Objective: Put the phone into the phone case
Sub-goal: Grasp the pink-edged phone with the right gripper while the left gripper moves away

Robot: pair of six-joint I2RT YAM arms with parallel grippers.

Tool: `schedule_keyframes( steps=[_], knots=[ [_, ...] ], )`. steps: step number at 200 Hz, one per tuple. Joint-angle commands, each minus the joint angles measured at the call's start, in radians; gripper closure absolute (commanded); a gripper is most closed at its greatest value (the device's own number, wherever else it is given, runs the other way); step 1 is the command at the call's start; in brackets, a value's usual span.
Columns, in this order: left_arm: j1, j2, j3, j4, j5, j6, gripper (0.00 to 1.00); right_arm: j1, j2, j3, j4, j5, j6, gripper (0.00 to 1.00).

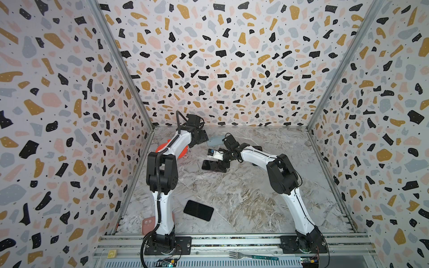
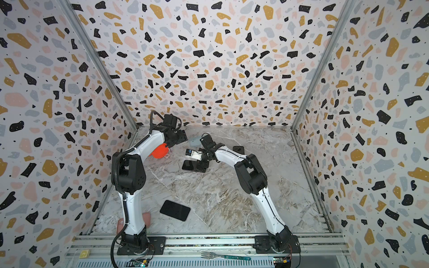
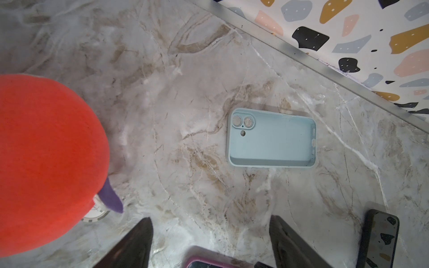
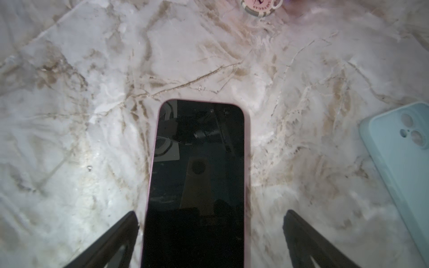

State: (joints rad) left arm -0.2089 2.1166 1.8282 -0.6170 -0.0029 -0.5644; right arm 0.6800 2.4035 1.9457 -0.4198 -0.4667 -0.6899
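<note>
A: Phone?
B: Flat on tabletop point(image 4: 69, 116), screen up. Right claw point(image 4: 210, 212) straddles the phone point(image 4: 197, 162), spread wide, not gripping. Stiff, slick glass, I'd pinch the long edges.
A: Case?
B: Farther back. Pale blue case point(image 3: 271, 141), empty, hollow up, looks soft. Left claw point(image 3: 210, 218) wide, empty.

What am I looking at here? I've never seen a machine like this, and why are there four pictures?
These are two robot arms, the left arm and the right arm, bolted at the front of a marble table. Both top views look down on the whole scene; the other two pictures come from a camera on each wrist. The left jaws hang open near an empty pale blue phone case. The right jaws stand open on either side of a pink-edged phone lying flat. Nothing is held. Also there: a second black phone, a pink case, an orange-red round thing, a poker chip, and a fork on the front rail.
</note>
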Motion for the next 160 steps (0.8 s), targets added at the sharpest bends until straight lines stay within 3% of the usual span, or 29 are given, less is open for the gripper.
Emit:
schedule_keyframes(
  steps=[1, 52, 122, 160],
  knots=[
    [0.011, 0.016, 0.017, -0.023, 0.004, -0.002, 0.2, 0.009, 0.033, 0.084, -0.134, -0.021, -0.006, 0.0],
    [0.013, 0.021, 0.017, -0.022, 0.016, 0.005, 0.2, 0.029, 0.122, 0.174, -0.234, 0.046, 0.003, 0.03],
    [0.019, 0.055, 0.059, -0.058, 0.012, 0.009, 0.21, 0.045, 0.12, 0.118, -0.29, 0.131, 0.076, 0.28],
    [0.019, 0.077, 0.095, -0.079, 0.017, 0.015, 0.22, 0.06, 0.076, 0.065, -0.283, 0.188, 0.145, 0.34]
  ],
)
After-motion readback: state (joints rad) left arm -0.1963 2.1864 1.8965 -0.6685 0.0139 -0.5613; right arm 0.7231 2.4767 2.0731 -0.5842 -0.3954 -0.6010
